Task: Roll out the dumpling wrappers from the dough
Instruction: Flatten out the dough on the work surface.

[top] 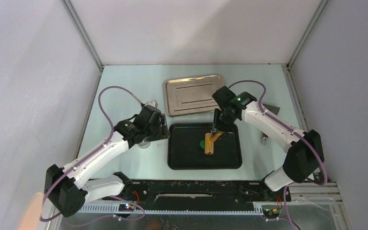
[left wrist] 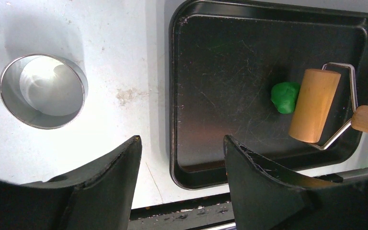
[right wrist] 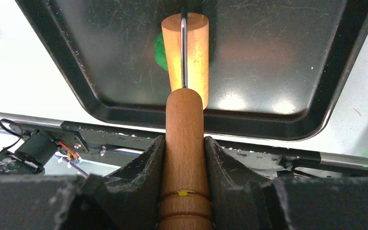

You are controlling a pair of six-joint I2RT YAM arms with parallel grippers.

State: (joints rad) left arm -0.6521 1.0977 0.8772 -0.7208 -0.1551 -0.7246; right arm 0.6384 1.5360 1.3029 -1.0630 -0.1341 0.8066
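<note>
The dough (top: 202, 143) is a small bright green lump in the black tray (top: 182, 158); it also shows in the left wrist view (left wrist: 285, 97) and, partly hidden, in the right wrist view (right wrist: 160, 50). My right gripper (right wrist: 184, 141) is shut on the wooden roller's handle (right wrist: 184, 143). The roller head (top: 211, 144) (left wrist: 314, 105) (right wrist: 186, 50) is held just above the tray, by the dough's right side. My left gripper (left wrist: 182, 143) is open and empty, above the table at the tray's left edge (left wrist: 175, 96). No round wrapper shows.
A round metal cutter ring (left wrist: 43, 91) stands on the table left of the black tray. A silver metal tray (top: 194, 94) lies behind it. A dark scraper-like tool (top: 270, 109) lies at the right. The black rail (top: 196, 189) runs along the near edge.
</note>
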